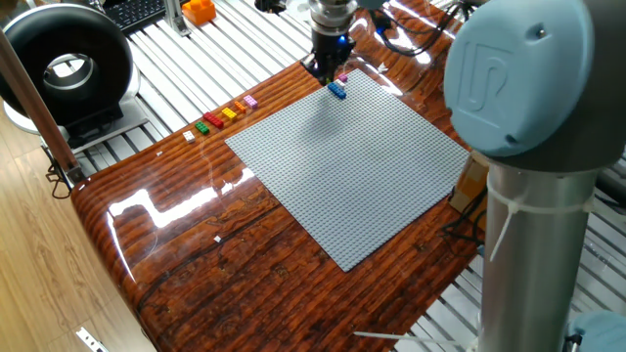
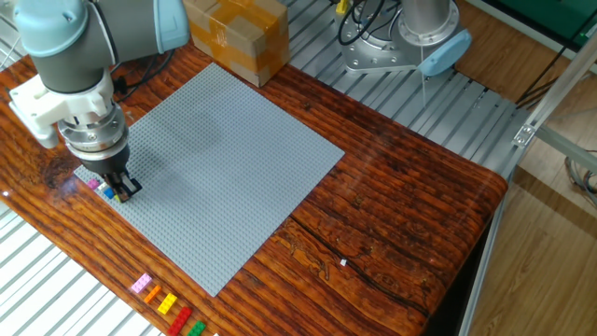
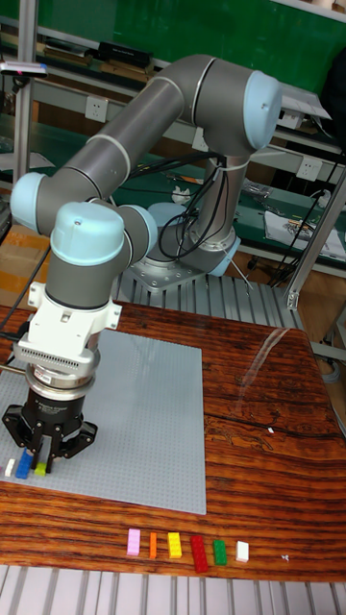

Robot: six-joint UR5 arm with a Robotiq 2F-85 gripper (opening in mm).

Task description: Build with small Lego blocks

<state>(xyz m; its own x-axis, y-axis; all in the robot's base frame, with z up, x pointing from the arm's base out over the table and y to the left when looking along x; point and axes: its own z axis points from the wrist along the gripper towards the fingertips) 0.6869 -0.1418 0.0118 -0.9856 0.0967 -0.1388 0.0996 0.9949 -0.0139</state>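
A UR5 arm's gripper stands low over the near-left corner of the grey studded baseplate, its fingers pointing straight down among a tiny cluster of bricks already seated there: a blue brick, a white or pink one at the plate's edge, and a yellow-green brick right at the fingertips. The jaws look narrow, drawn close about that yellow-green brick, though whether they actually grip it or merely flank it cannot be told from these views. In the other fixed view the same cluster sits directly beneath the gripper, touching or nearly so, with no sideways offset to make up; any coming move looks to be vertical, a press or a lift. The spare small Lego blocks — pink, orange, yellow, red, green and white — lie in a row on the wooden table, well apart from the gripper and off the plate's front edge, their row running parallel to that edge.
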